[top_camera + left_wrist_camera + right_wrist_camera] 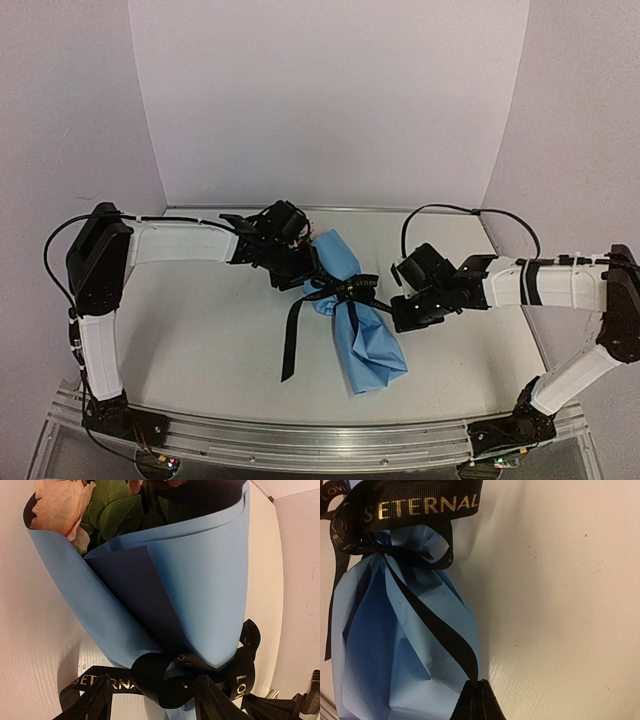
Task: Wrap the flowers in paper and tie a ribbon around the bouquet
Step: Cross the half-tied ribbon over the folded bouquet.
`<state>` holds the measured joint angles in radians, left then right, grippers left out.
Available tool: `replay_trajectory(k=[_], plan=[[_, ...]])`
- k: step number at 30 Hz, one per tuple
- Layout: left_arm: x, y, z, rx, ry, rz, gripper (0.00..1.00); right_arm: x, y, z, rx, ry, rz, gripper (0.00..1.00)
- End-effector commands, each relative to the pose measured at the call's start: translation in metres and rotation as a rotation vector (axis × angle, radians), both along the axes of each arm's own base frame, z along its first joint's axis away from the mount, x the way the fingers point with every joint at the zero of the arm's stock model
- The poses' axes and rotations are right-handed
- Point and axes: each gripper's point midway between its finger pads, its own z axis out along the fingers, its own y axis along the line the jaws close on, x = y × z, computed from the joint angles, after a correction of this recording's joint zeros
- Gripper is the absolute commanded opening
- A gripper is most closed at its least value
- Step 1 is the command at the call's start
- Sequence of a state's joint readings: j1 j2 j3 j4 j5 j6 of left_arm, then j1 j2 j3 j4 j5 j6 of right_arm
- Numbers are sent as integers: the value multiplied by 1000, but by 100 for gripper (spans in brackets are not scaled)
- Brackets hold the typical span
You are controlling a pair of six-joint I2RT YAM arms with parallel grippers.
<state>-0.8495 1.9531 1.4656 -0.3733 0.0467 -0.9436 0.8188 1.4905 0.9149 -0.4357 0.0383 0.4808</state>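
Note:
The bouquet [362, 335] lies slanted at mid-table, its light blue paper [210, 580] rolled into a cone with the dark inner face showing. Flowers [60, 505], a pale pink rose with green leaves, show at the cone's mouth. The black ribbon [345, 290] with gold letters is tied round the narrow middle, and one tail [291, 345] trails toward the front. My left gripper [152, 702] stands open at the knot, its fingers on either side of a ribbon loop [160, 677]. My right gripper [479, 684] is shut on a ribbon strand [432, 625] that crosses the paper's lower end.
White walls close off the back and both sides of the pale table [200, 340]. A metal rail [300, 435] runs along the near edge, where both arm bases stand. The right arm's black cable [470, 212] arches over the back right.

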Motion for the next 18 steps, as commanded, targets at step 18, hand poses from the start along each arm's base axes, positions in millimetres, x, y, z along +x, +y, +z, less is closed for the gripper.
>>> replay_trajectory(k=[18], plan=[[0,-20,5,-4,5,29,46,-11,-19,7,31,-52,-37,0]])
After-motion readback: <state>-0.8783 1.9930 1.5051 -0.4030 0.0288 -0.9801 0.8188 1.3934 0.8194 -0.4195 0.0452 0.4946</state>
